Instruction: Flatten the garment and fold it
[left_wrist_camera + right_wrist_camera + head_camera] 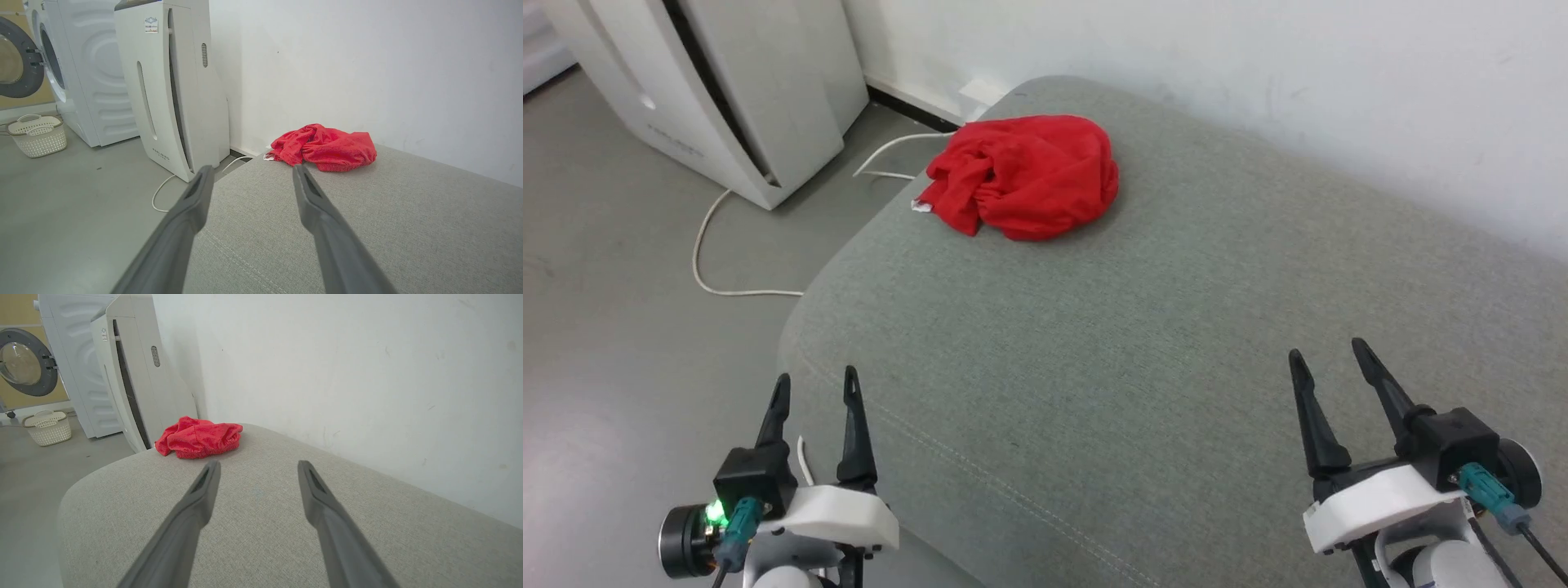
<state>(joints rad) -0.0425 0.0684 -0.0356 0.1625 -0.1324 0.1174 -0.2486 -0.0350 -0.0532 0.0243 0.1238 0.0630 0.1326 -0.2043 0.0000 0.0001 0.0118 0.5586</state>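
black fingers (854, 425), white housings (837, 514), seemingly teal connectors (737, 527)

Laundry room: washing machine (94, 81), laundry basket (39, 136).

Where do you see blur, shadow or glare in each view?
Head view: even soft light, the garment casts a faint shadow on the cushion. Left wrist view: the left tool looks soft-edged near the lens. Right wrist view: no glare on the wall.
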